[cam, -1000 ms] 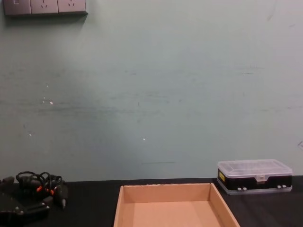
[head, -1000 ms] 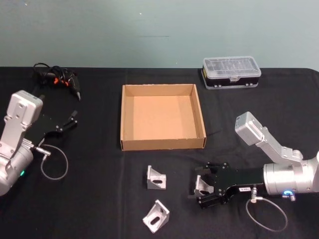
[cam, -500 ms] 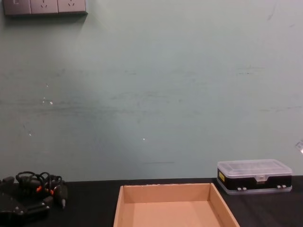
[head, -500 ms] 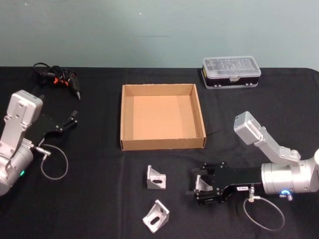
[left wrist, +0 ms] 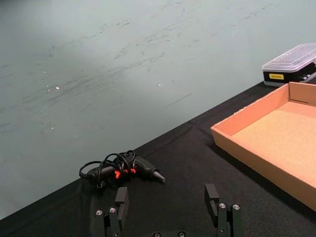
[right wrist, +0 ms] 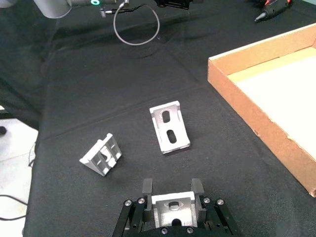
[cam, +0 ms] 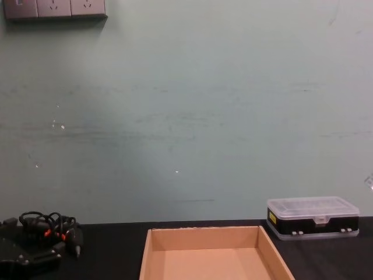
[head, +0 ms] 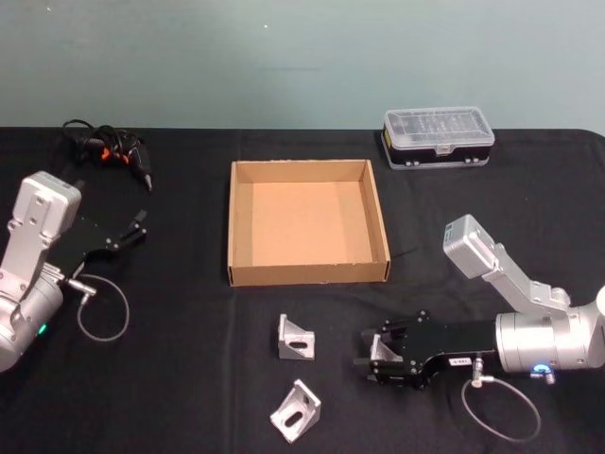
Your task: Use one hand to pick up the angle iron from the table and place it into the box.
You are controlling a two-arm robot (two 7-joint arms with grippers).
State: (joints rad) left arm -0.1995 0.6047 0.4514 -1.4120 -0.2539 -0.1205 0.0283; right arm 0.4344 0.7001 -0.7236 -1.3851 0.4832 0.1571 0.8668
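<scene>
Between the fingers of my right gripper (head: 371, 358) sits a silver angle iron (head: 383, 349), low over the black table (head: 180, 388), in front of the box's right corner. The right wrist view shows that bracket (right wrist: 171, 204) pinched on both sides by the fingers (right wrist: 147, 186). Two more angle irons lie loose to the left, one (head: 296, 338) (right wrist: 170, 128) nearer the box and one (head: 296, 410) (right wrist: 101, 154) nearer the front edge. The tan cardboard box (head: 307, 270) (cam: 145, 256) stands empty at the table's middle. My left gripper (head: 132, 230) (left wrist: 166, 197) is parked open at the far left.
A black case with a clear lid (head: 439, 136) (cam: 312, 217) stands behind the box on the right. A black glue gun with orange bits (head: 106, 147) (left wrist: 118, 169) lies at the back left. Loose cable loops (head: 102, 310) hang off each wrist.
My right gripper has shifted slightly left and its fingers have drawn in around the angle iron. The left arm has not moved.
</scene>
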